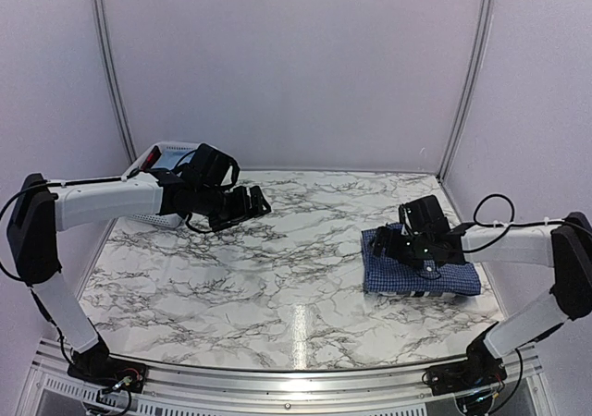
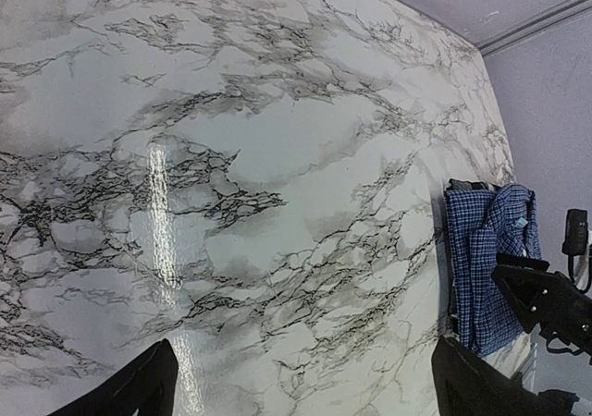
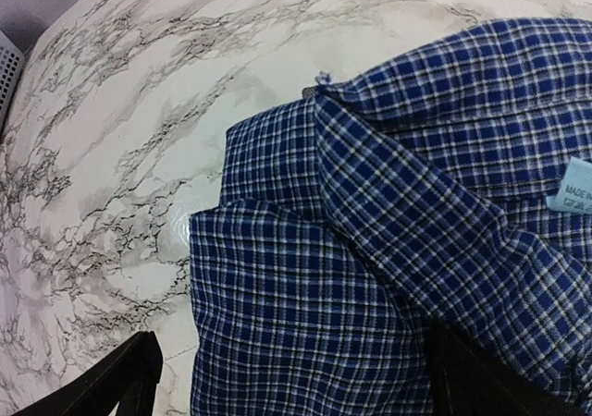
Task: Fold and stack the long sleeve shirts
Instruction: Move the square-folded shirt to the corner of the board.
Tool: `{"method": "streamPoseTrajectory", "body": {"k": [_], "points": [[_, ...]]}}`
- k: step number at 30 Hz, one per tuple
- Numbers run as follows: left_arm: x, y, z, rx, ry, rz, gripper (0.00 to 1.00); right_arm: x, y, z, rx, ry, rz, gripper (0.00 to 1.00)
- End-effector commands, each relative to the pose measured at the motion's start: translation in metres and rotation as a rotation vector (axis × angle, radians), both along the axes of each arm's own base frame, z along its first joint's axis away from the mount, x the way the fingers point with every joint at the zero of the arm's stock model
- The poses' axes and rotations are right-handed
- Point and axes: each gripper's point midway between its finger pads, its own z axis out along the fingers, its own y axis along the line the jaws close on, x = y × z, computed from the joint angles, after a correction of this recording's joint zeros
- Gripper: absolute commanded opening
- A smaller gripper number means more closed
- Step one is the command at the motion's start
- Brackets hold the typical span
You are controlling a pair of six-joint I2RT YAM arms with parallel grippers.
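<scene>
A dark blue fine-checked shirt [image 1: 435,275] lies folded on the right side of the marble table [image 1: 277,277]. It also shows in the left wrist view [image 2: 486,259] and fills the right wrist view [image 3: 370,250], with a pale label near its collar. A dark edge shows under it; I cannot tell if that is the plaid shirt. My right gripper [image 1: 393,243] hovers open just over the folded shirt, its fingers [image 3: 120,384] wide apart and holding nothing. My left gripper [image 1: 252,203] is open and empty above the table's back left, fingers [image 2: 139,388] spread.
A white slatted basket [image 1: 148,217] stands at the back left corner, partly behind my left arm. Pale walls close in the table's back and sides.
</scene>
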Motion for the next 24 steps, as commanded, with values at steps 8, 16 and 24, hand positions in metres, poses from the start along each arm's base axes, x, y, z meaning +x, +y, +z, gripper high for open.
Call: {"method": "streamPoseTrajectory", "body": {"k": [8,16,24], "points": [[-0.002,0.000,0.013,-0.025,-0.022,-0.001,0.99,-0.034,-0.045,0.008,0.020,0.010,-0.079,0.98],[-0.002,0.000,0.014,-0.030,-0.026,-0.004,0.99,-0.045,-0.072,0.002,-0.015,0.023,-0.130,0.99],[-0.002,0.001,0.013,-0.027,-0.026,-0.001,0.99,-0.044,-0.089,0.007,-0.045,0.020,-0.171,0.99]]}}
